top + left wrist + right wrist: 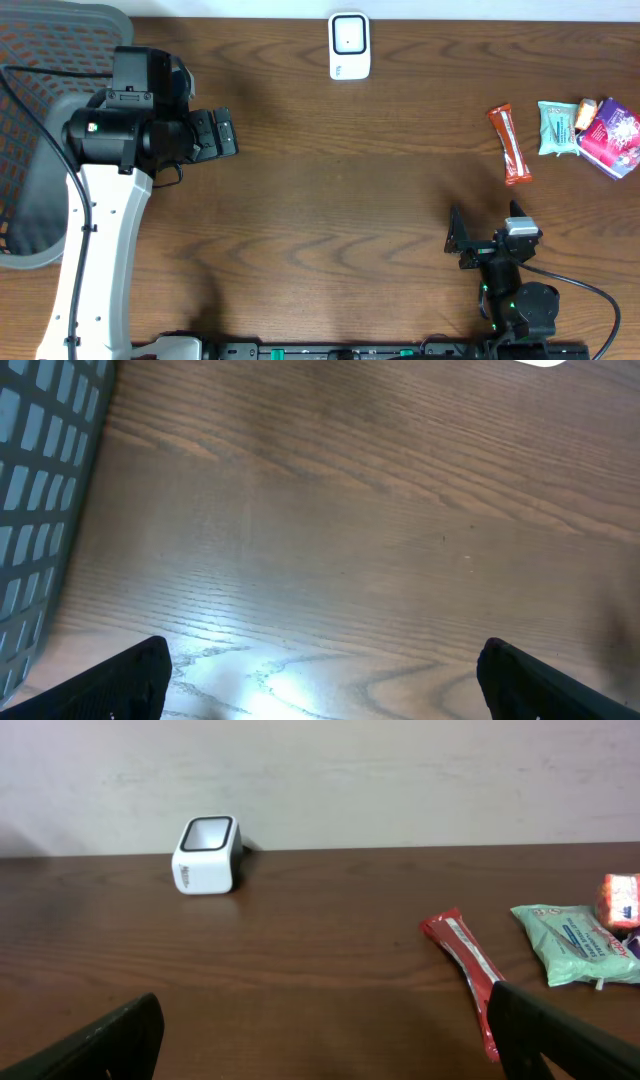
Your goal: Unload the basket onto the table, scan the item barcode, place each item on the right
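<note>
A white barcode scanner (pixel 349 45) stands at the back middle of the wooden table, its window facing up; the right wrist view shows the scanner (pixel 207 855) far ahead on the left. Several snack items lie at the right: a red bar (pixel 511 145) (pixel 465 960), a teal packet (pixel 557 128) (pixel 570 942), a small orange pack (pixel 589 110) and a purple packet (pixel 612 137). My left gripper (pixel 225 133) (pixel 320 675) hangs open over bare wood at the left. My right gripper (pixel 487 228) (pixel 325 1035) stands open near the front edge, below the red bar, holding nothing.
A grey mesh basket (pixel 40 150) (pixel 40 490) fills the far left beside the left arm. The table's back edge meets a pale wall (pixel 400 770). Bare wood (pixel 350 190) lies between the two arms and in front of the scanner.
</note>
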You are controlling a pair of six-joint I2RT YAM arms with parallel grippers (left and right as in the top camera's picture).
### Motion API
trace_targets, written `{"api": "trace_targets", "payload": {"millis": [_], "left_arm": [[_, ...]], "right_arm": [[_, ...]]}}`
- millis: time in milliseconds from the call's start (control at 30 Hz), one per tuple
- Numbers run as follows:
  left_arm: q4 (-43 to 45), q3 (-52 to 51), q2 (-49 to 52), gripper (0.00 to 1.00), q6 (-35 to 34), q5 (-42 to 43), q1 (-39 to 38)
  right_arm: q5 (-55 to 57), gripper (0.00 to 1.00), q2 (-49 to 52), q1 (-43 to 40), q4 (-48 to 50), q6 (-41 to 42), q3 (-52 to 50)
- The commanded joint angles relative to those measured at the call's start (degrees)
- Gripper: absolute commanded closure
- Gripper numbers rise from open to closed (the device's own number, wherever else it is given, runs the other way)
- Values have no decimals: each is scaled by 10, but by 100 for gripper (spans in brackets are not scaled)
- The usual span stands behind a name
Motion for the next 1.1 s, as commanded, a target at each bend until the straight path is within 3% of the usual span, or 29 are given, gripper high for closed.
{"api": "trace_targets", "payload": {"millis": [0,300,467,733,1067], "left_arm": [[-1,3,2,2,1,-3,2],[-12,3,-1,2,28,-13,2],[-29,-58,-23,2,28,-17,1],[117,-313,-130,2,37,5,1],[330,-573,-357,2,43,82,1]], "right_arm": [[9,1,-4,-5,-3,-9,-1],[9,1,-4,-5,-3,-9,-1],[9,1,-4,-5,-3,-9,-1],[9,1,-4,-5,-3,-9,-1],[9,1,-4,-5,-3,-9,-1]]}}
